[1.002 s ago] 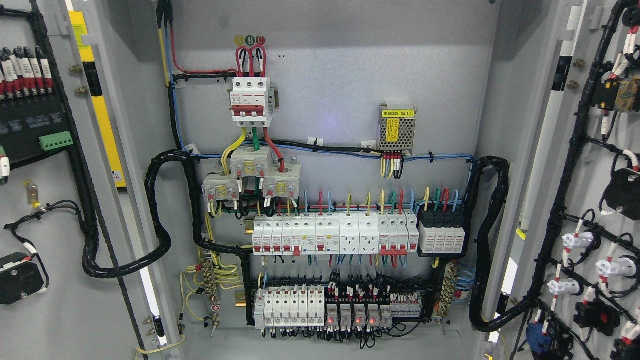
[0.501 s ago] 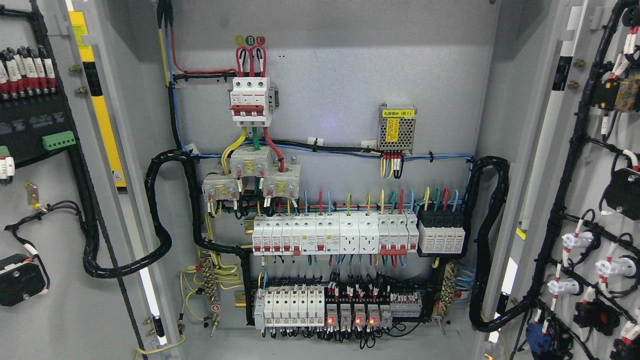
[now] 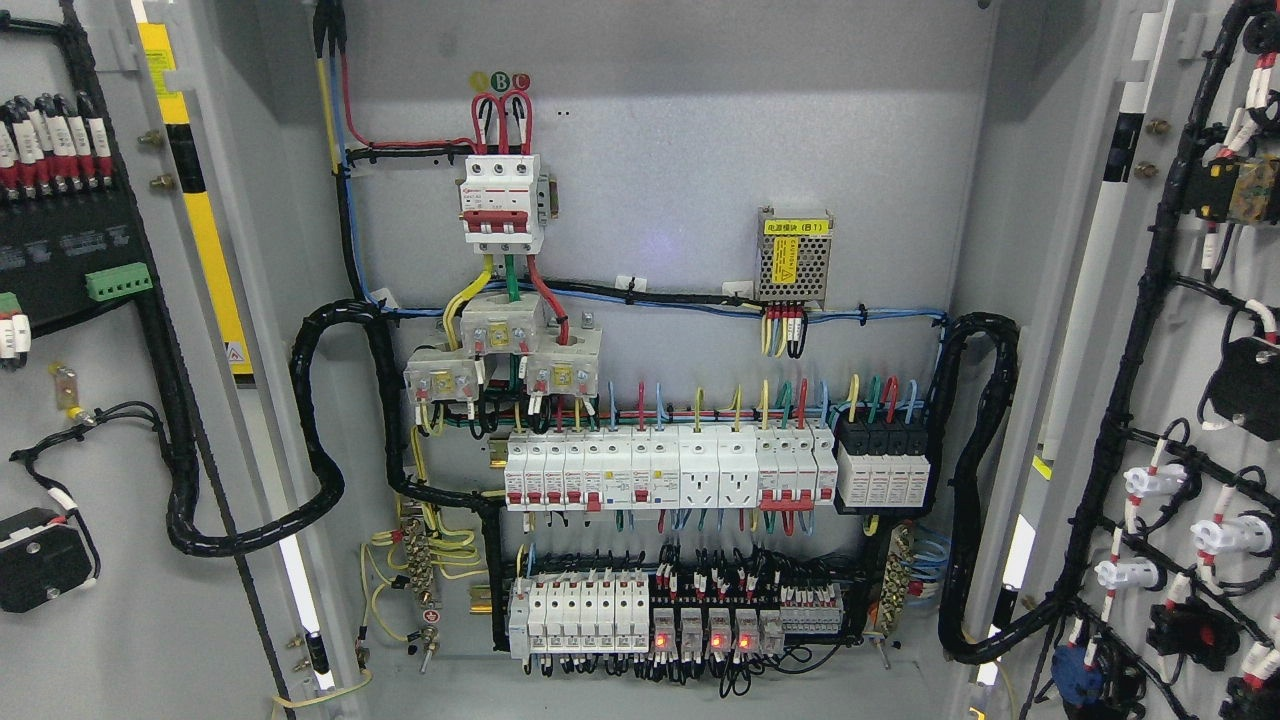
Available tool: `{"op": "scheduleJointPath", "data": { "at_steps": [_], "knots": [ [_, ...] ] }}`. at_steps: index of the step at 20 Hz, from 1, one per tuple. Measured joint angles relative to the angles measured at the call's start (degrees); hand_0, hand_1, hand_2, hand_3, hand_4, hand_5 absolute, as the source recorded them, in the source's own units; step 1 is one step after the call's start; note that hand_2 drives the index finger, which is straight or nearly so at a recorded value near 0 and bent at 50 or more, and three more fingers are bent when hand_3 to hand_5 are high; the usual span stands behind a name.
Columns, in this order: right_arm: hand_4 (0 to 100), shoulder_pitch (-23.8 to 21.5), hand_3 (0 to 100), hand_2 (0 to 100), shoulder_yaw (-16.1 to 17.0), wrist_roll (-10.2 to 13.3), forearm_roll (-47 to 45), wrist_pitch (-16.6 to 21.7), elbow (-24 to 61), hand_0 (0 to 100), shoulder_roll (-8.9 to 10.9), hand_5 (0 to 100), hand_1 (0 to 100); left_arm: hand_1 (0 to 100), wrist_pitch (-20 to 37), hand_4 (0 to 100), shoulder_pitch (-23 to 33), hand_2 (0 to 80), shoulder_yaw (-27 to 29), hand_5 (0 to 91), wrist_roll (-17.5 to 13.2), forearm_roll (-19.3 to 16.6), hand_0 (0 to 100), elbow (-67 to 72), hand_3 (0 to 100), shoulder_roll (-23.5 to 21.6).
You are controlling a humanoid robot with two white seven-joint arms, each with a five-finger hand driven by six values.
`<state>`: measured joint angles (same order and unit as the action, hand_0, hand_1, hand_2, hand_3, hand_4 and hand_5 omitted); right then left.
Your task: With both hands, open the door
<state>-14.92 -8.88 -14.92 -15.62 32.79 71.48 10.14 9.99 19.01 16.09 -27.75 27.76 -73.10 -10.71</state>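
A grey electrical cabinet stands with both doors swung wide. The left door (image 3: pixel 110 600) shows its inner face at the picture's left, with black wiring and a green terminal block (image 3: pixel 118 281). The right door (image 3: pixel 1190 330) shows its inner face at the right, with black cable looms and white lamp backs. Between them lies the back panel (image 3: pixel 680 150) with a red and white main breaker (image 3: pixel 503 203), a row of white breakers (image 3: pixel 660 470) and a lower row with red lights (image 3: pixel 700 640). Neither hand nor arm is in view.
Thick black cable conduits loop from the cabinet to each door, one at the left (image 3: pixel 300 430) and one at the right (image 3: pixel 985 480). A small power supply with a yellow label (image 3: pixel 795 255) sits on the panel's upper right. A yellow and black strip (image 3: pixel 195 200) runs down the left frame.
The left door has shifted very slightly, its fittings drifting a little to the right and down. Everything else holds still.
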Motion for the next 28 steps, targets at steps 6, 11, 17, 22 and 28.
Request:
{"op": "scheduleJointPath", "data": {
  "at_steps": [6,11,17,22,28],
  "knots": [
    [0,7.3,0,4,-1.4,1.0,3.0,-5.6,-24.1,0,-4.33,0,50,56,0.2,0,-7.8,0.0,-2.7,0.0,0.8,-1.2,12,24.8,0,3.8],
    [0,9.6,0,4,-2.0,2.1,4.1,-12.4,-38.7,0,-6.44,0,50,56,0.3,0,-10.6,0.0,-5.8,0.0,7.1,-2.2,12,40.5,0,5.2],
    [0,11.2,0,4,-2.4,4.3,6.8,-24.6,-51.0,0,-7.99,0,50,56,0.0,0,-11.8,0.0,-12.2,0.0,14.4,-7.2,12,54.2,0,6.0],
    [0,13.3,0,4,-2.7,7.0,7.8,-29.6,-56.7,0,-8.75,0,50,56,-0.2,0,-12.3,0.0,-15.8,0.0,15.5,-9.2,12,61.1,0,6.0],
    [0,14.4,0,4,-2.7,8.1,8.3,-30.9,-61.0,0,-9.33,0,50,56,-0.3,0,-12.6,0.0,-20.0,0.0,15.7,-10.9,12,66.1,0,5.9]
  ]
}}
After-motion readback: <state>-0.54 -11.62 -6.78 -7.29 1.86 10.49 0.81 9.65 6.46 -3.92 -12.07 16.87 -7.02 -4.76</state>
